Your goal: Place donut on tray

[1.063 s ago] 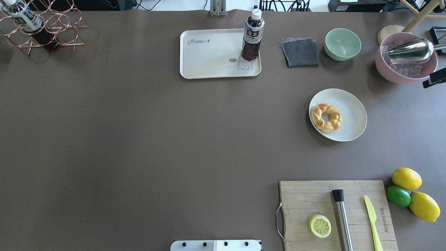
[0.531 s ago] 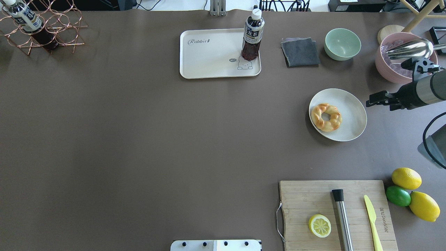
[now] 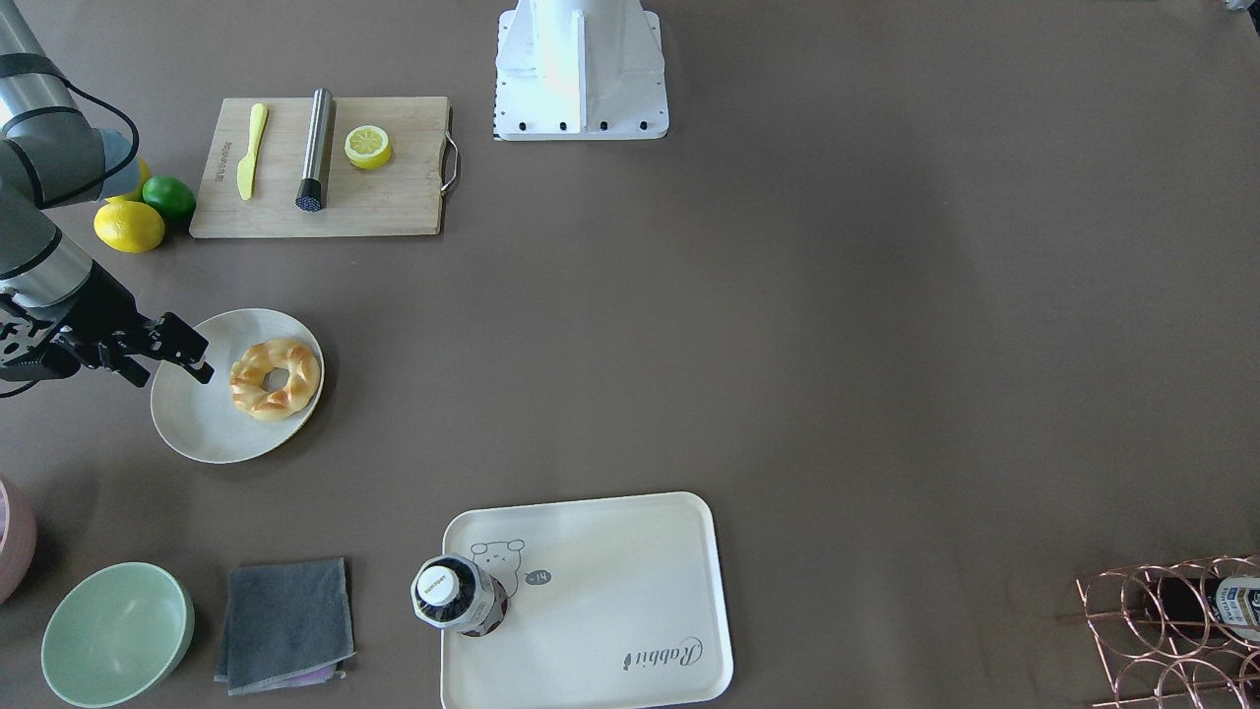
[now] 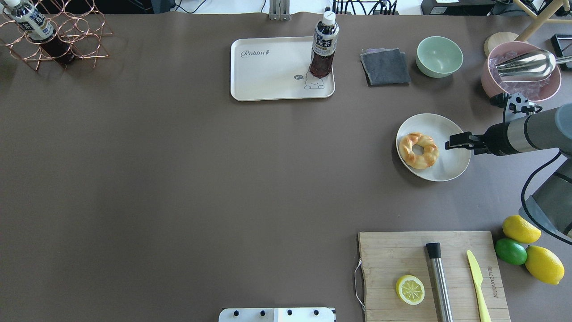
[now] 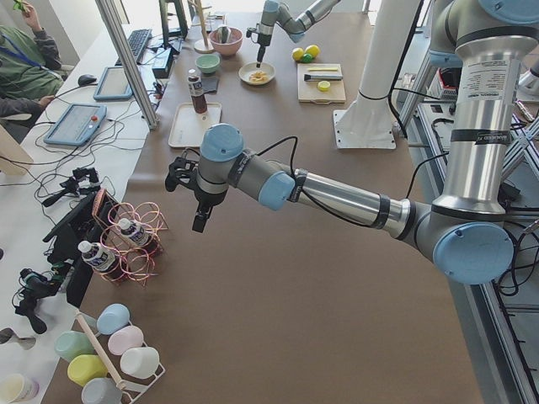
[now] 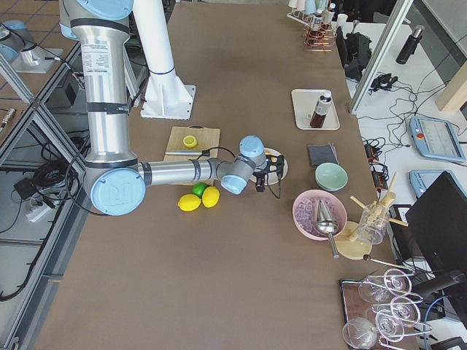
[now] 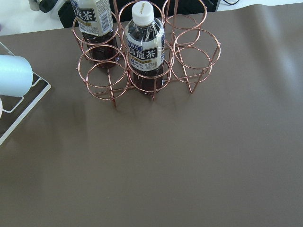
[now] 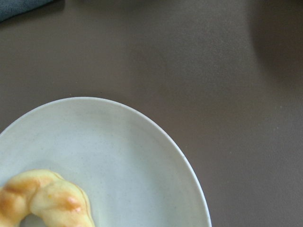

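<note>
Golden braided donut [image 4: 418,150], browned glossy patches.

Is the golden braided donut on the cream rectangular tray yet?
No, the donut lies on the round off-white plate; the tray holds only a dark tea bottle.

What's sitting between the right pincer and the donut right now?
Only bare plate surface separates the right pincer from the donut, seen in the overhead view.
</note>
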You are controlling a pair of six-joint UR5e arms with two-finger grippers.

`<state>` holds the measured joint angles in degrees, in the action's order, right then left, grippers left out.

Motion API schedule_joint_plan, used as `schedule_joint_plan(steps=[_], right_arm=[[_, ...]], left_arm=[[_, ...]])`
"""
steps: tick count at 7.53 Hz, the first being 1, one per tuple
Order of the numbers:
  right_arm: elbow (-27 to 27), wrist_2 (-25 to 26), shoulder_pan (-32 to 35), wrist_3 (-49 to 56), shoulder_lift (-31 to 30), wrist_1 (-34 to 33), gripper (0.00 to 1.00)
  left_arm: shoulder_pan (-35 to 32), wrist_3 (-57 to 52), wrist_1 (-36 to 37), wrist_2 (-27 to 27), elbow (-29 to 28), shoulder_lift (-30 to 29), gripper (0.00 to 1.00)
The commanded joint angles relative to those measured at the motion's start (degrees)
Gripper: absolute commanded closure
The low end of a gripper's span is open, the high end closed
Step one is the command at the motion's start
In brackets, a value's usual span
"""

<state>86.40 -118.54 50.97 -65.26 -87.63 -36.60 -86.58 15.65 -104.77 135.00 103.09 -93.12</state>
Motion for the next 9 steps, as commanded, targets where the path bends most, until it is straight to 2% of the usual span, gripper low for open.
schedule_joint_plan(steps=[1,2,7,9], right_arm=[[0.52,-0.02,-0.17,-1.10,-2.97,2.49,0.73],[0.44,0.06,-0.17,-1.28,-4.03,4.24,1.00],[2.71,-0.02,-0.35,-5.93,-2.82,4.44,1.00],[4.99,-2.56,-0.35,-8.55,-0.98,4.17,1.00]], left_arm=[[0.01,0.08,0.01,0.00,0.18,-0.04,0.02],[0.01,0.08,0.01,0.00,0.27,-0.04,0.02],[-0.08,0.35,0.01,0.00,1.15,0.48,0.02],[0.01,0.26,-0.08,0.87,1.15,0.48,0.02]])
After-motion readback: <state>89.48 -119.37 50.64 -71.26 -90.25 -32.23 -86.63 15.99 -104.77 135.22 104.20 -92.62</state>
